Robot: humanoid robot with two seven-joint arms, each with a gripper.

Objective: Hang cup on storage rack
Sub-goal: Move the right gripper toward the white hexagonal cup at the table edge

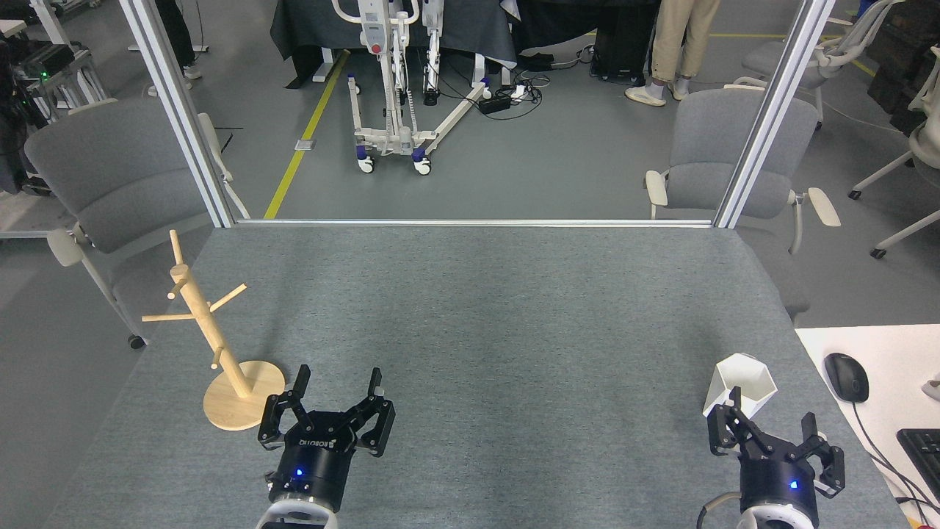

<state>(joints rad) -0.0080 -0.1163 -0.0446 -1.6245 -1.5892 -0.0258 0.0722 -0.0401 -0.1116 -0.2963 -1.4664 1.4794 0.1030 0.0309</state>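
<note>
The white faceted cup (740, 380) stands upright on the grey table near its right edge, rim up. Just in front of it, toward me and slightly right, my right gripper (771, 408) is open; its left fingertip overlaps the cup's lower edge and nothing is held. The wooden storage rack (213, 338) stands at the left on its round base, its post leaning back-left, all pegs bare. My left gripper (338, 382) is open over the table, just right of the rack's base.
The grey felt table (477, 316) is framed by two slanted aluminium posts (176, 110) at its far corners. A white side desk with a black mouse (846, 376) and a keyboard (922, 459) adjoins the right edge. Grey chairs and a person's legs stand beyond.
</note>
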